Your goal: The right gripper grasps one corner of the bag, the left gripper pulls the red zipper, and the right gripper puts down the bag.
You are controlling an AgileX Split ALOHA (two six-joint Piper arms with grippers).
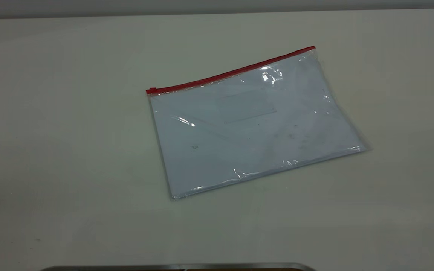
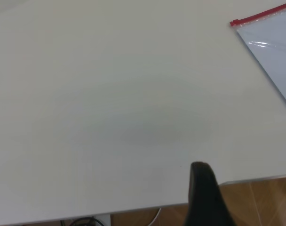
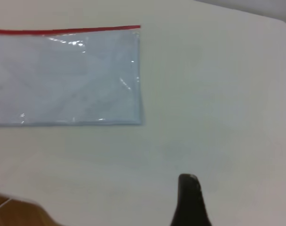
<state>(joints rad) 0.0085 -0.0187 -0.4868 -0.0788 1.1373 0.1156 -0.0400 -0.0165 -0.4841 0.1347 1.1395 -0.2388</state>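
Clear plastic forms the bag [image 1: 254,124], lying flat near the middle of the pale table [image 1: 51,150] with white sheets inside and the red zipper [image 1: 232,72] along its far edge. The exterior view shows neither arm. Only the wrist views show the left gripper [image 2: 205,195] and right gripper [image 3: 191,200], each one dark fingertip above bare table, well apart from the bag.

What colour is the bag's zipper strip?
Red zipper, clearest in the exterior view.
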